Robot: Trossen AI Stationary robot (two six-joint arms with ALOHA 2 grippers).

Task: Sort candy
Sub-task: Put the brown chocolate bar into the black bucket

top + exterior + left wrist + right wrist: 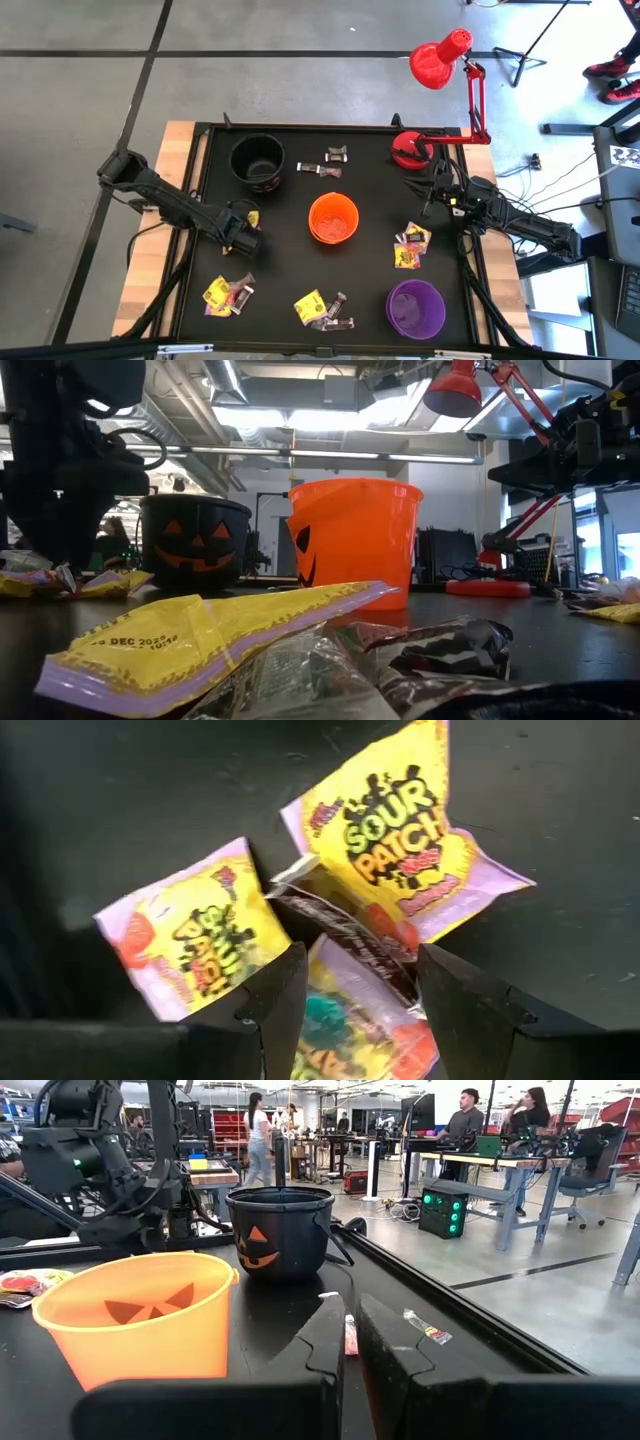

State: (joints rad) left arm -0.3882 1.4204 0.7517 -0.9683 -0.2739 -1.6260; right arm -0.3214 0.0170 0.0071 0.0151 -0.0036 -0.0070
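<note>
Landmark: orange cup (333, 219), pumpkin face, upright at the middle of the black table (290, 290).

Candy, five lots, all lying loose on the table:
- Dark and silvery pieces (328, 163) beyond the orange cup, between the black cup (257, 159) and the red lamp (440, 60).
- Yellow and pink packets with a dark piece (411, 246) just to the right of the orange cup.
- Yellow packets and dark pieces (323, 309) on the near side of the orange cup; in the low view one yellow packet (210, 635) fills the foreground with crumpled silvery wrappers beside it.
- Yellow packets with a dark wrapper (228, 293) near and to the left of the orange cup.
- Small yellow lot (249, 216) to the left of the orange cup, under the left arm.

Left gripper (247, 238): left of the orange cup, low over the table, fingers (280, 1005) spread wide on either side of a dark wrapper (345, 925) lying among yellow packets (400, 830); nothing pinched.

Right gripper (432, 190): right of the orange cup and beyond it, near the lamp's base, raised off the table, fingers (310, 1355) pressed almost together, holding nothing.

Purple cup (415, 307): near and to the right of the orange cup, upright. Black cup: beyond and to the left, upright.
</note>
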